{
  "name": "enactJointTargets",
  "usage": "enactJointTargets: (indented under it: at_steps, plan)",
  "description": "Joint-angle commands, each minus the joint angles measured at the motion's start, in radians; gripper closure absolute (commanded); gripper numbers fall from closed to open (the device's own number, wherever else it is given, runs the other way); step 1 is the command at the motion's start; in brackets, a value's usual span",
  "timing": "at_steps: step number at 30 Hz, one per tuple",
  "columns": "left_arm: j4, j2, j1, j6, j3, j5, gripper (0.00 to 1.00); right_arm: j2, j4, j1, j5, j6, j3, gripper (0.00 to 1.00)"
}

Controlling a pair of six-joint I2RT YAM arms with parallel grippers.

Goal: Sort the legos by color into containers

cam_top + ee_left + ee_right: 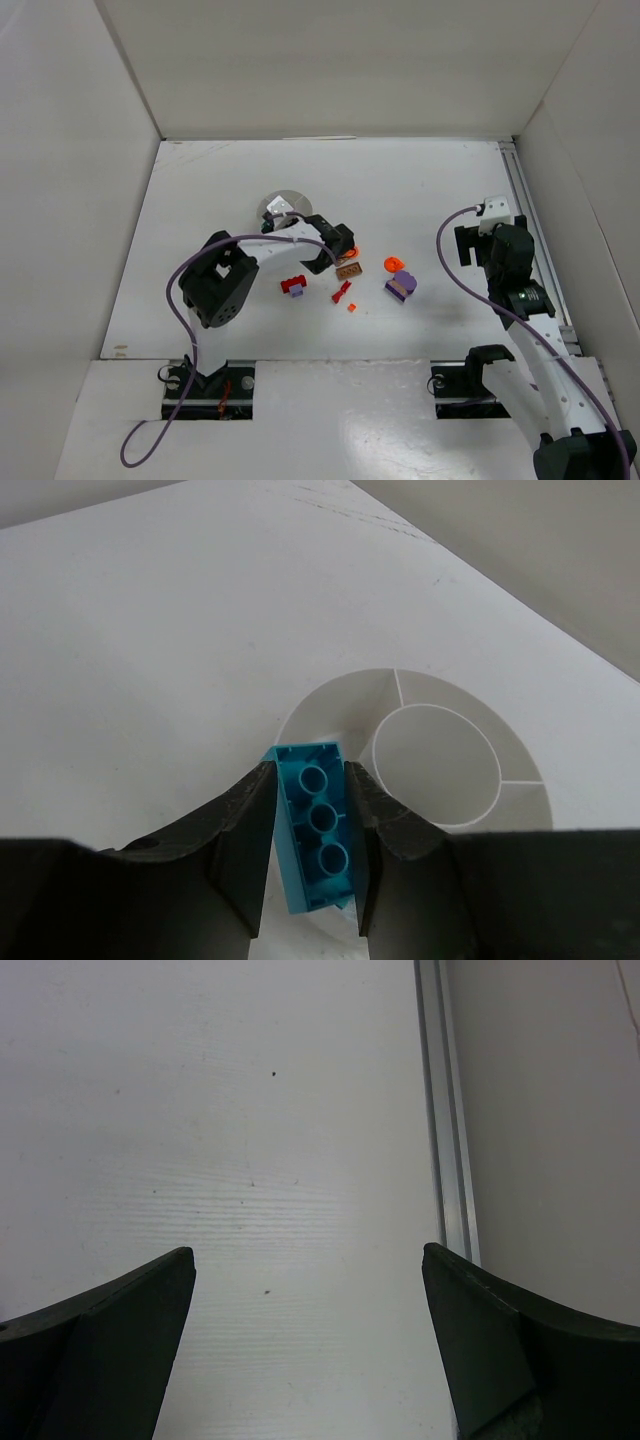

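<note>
A teal brick [315, 830] sits with its hollow underside facing the wrist camera, clamped between the narrowed jaws of the left gripper [310, 785], over the near rim of the white dish [520, 798], whose wedge compartments ring a round centre. On the table [450, 200] nearby lie a red brick [293, 285], a tan brick [349, 270], an orange piece [395, 264] and a purple brick [402, 285]. The right gripper [308, 1260] gapes wide, holding nothing, beside a metal rail [440, 1110].
</note>
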Motion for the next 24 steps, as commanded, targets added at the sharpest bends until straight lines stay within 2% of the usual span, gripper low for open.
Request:
enactJointTargets:
  at_steps: [1, 3, 9, 11, 12, 13, 16, 17, 19, 20, 21, 22, 23, 24]
  plan:
    - [-0.031, -0.019, -0.016, -0.549, 0.042, -0.005, 0.70, -0.003, 0.049, -0.007, -0.001, -0.011, 0.008, 0.01]
    - [-0.031, -0.019, -0.025, -0.528, 0.051, 0.005, 0.63, -0.003, 0.049, -0.007, -0.010, -0.011, 0.008, 0.01]
    - [-0.031, -0.186, -0.048, -0.447, 0.028, 0.014, 0.60, -0.003, 0.058, -0.007, -0.039, -0.020, 0.008, 0.01]
    - [-0.031, -0.218, -0.059, -0.376, 0.042, 0.014, 0.55, -0.003, 0.058, -0.007, -0.048, -0.020, 0.008, 0.01]
    - [-0.031, -0.231, -0.069, -0.335, 0.052, 0.005, 0.46, -0.003, 0.058, -0.007, -0.057, -0.020, 0.008, 0.01]
    - [-0.031, -0.240, -0.070, -0.228, 0.068, 0.005, 0.41, -0.003, 0.058, -0.007, -0.057, -0.020, 0.008, 0.01]
    - [-0.031, -0.258, -0.080, -0.034, 0.155, 0.044, 0.29, -0.003, 0.058, -0.007, -0.068, -0.031, 0.008, 0.01]
    - [-0.016, -0.273, -0.080, 0.068, 0.164, 0.076, 0.28, -0.003, 0.058, -0.007, -0.079, -0.031, 0.008, 0.01]
    - [0.100, -0.301, -0.071, 0.305, 0.164, 0.127, 0.17, 0.006, 0.067, -0.007, -0.088, -0.031, 0.008, 0.01]
    - [0.324, -0.342, -0.050, 0.491, 0.142, 0.276, 0.03, 0.015, 0.067, -0.007, -0.088, -0.040, 0.008, 0.01]
    - [0.446, -0.409, 0.019, 0.804, 0.108, 0.379, 0.00, 0.025, 0.067, -0.007, -0.100, -0.040, 0.008, 0.01]
    - [0.584, -0.410, 0.059, 0.950, 0.054, 0.499, 0.00, 0.025, 0.067, -0.007, -0.111, -0.040, 0.008, 0.01]
    - [0.714, -0.503, 0.100, 1.056, -0.008, 0.629, 0.00, 0.025, 0.067, -0.007, -0.111, -0.040, 0.008, 0.01]
    - [0.925, -0.555, 0.142, 1.124, -0.140, 0.890, 0.00, 0.025, 0.067, -0.007, -0.111, -0.040, 0.017, 0.01]
